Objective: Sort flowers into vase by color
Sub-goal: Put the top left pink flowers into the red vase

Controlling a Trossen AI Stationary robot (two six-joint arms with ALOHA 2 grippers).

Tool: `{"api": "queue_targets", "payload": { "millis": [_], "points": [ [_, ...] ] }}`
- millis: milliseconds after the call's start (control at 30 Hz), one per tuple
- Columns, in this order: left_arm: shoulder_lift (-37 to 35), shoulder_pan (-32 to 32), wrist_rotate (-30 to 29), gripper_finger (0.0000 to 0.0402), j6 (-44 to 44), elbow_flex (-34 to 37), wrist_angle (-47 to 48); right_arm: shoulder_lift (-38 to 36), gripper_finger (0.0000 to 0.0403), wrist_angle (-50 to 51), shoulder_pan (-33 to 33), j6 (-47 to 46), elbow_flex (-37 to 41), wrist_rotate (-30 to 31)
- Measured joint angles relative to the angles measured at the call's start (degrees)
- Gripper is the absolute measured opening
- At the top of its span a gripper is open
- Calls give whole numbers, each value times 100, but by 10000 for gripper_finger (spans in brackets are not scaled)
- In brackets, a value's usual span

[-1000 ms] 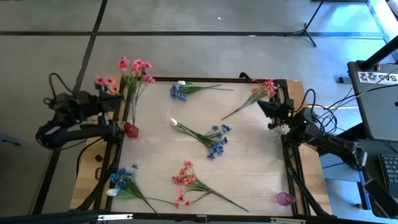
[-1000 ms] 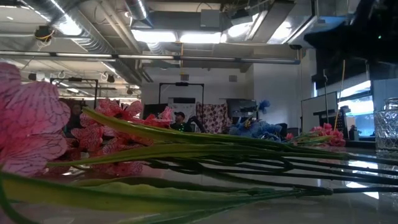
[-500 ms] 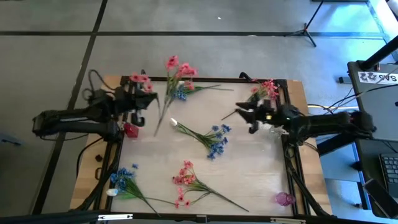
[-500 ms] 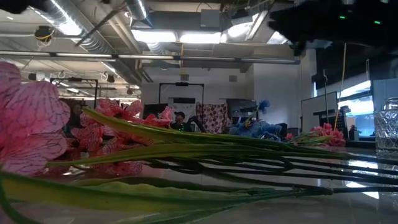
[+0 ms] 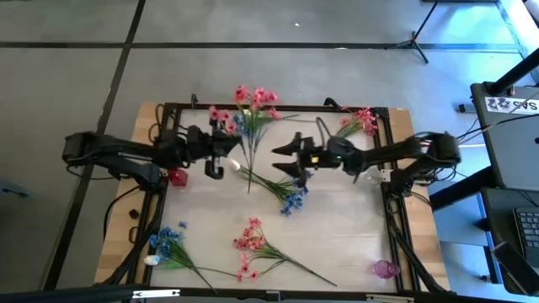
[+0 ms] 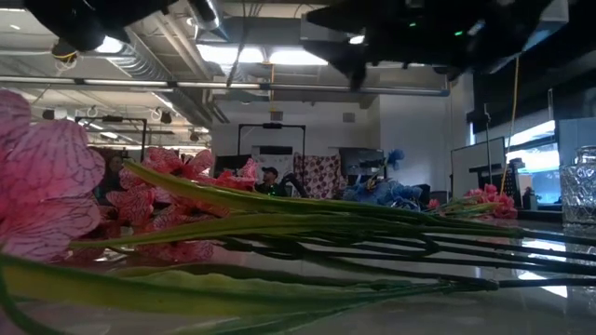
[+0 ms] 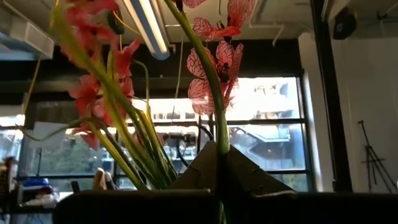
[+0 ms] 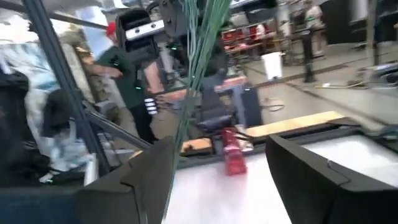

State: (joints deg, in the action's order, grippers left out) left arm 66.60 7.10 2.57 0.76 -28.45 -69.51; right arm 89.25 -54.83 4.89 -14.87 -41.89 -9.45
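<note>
Left gripper (image 5: 226, 151) clenched on pink sprig (image 5: 246, 101), held above table's far edge (image 5: 278, 107). Right gripper (image 5: 286, 158) spread wide, empty, just right of hanging stems. Blue sprig (image 5: 286, 189) below at centre; open tabletop nearer.

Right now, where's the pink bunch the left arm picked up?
High view: the pink bunch is held in the left end effector over the table's far middle, blooms at the far edge, stems hanging toward the open right end effector.
</note>
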Motion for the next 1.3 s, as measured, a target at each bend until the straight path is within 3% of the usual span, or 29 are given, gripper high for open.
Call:
{"api": "queue_targets", "payload": {
  "millis": [233, 467, 600, 800, 1033, 1300],
  "points": [
    [390, -202, -185, 0, 19, 0, -156, 1027, 236, -198, -7, -338, -911, -684],
    [430, -241, -197, 0, 24, 0, 43, 1363, 204, -212, -7, -440, -1400, -1130],
    [425, -241, -358, 6, 68, 0, 213, 1367, 147, -227, -7, -422, -1410, -957],
    [418, -181, -717, 51, 553, -2, 848, 1367, 16, -153, -4, -392, -1410, -982],
    [423, -151, -498, 125, 1076, -2, 1662, 1345, 12, 598, 50, -334, -1410, -1222],
    [320, -399, -149, 181, 784, -2, 2063, 1141, 12, 1431, 33, -35, -1410, -1422]
  ]
}}
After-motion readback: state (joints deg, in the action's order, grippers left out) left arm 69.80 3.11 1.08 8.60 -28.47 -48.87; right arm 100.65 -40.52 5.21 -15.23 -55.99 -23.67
